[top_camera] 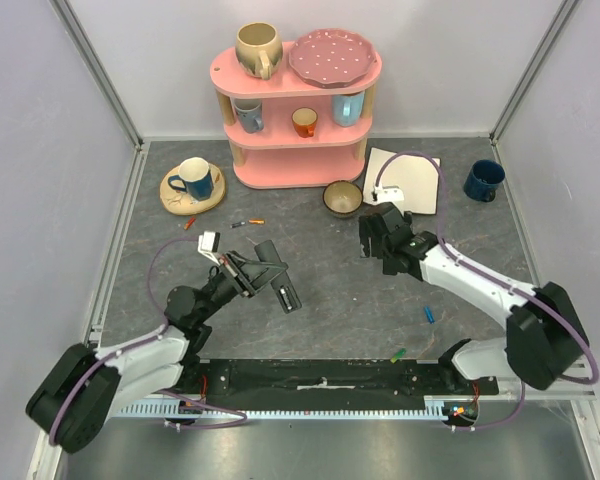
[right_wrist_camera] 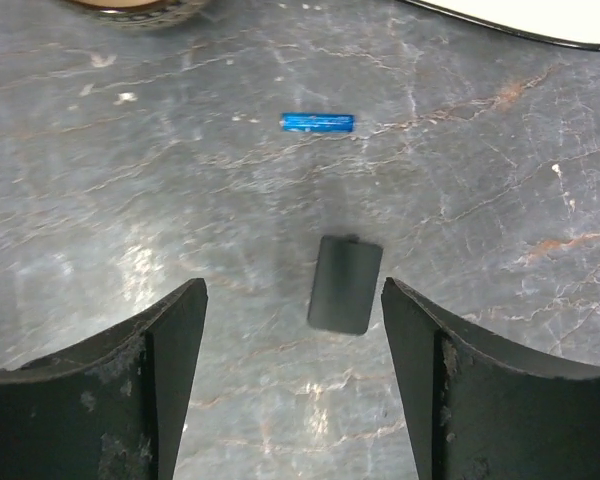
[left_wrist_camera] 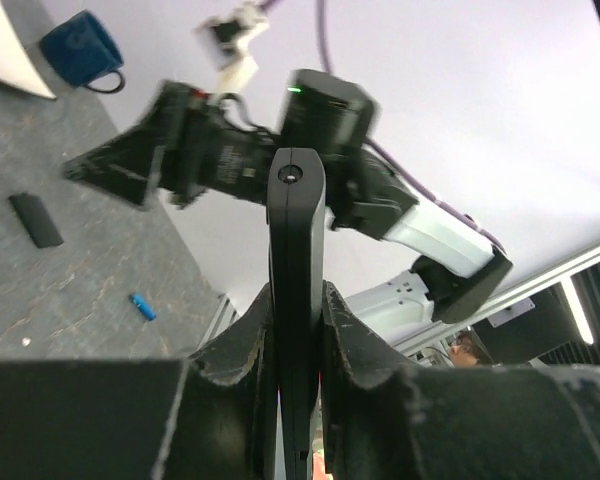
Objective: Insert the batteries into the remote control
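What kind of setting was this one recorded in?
Probably a lab robot cell, not a home: plain white panel walls box in a grey tabletop, and the pink shelf of cups looks like staged props.

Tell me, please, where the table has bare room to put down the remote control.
The widest bare patch of table lies between the remote control in the left pincer and the blue battery. A second lies before the dark blue mug. It is crowded before the pink shelf: bowl, orange battery, and the black cover under the right pincer.
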Robot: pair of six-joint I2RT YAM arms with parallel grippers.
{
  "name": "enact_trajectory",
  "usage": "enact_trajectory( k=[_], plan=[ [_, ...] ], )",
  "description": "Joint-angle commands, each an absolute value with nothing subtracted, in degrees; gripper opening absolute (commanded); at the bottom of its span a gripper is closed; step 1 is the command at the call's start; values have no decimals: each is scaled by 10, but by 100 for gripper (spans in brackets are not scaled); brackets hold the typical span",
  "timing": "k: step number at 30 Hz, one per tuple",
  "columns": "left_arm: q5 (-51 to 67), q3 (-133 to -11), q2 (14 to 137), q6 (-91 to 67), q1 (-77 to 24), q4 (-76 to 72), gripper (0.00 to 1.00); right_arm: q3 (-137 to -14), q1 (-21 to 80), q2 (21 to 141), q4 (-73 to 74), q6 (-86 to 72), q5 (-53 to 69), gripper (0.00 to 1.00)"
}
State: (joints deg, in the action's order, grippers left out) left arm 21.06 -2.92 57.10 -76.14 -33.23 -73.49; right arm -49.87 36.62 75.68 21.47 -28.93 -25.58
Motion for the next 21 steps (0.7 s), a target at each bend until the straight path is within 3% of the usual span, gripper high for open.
enact_trajectory(
  k=[1,10,21],
  plan=[
    [209,-4,494,-716,-333,-691,2,-518,310,815,157,-259,-261,79],
    [195,15,374,-695,-332,-585,2,-559,260,948,100,-269,-196,79],
    [185,31,341,-686,-332,-553,2,-585,255,1022,69,-278,-202,79]
  ],
)
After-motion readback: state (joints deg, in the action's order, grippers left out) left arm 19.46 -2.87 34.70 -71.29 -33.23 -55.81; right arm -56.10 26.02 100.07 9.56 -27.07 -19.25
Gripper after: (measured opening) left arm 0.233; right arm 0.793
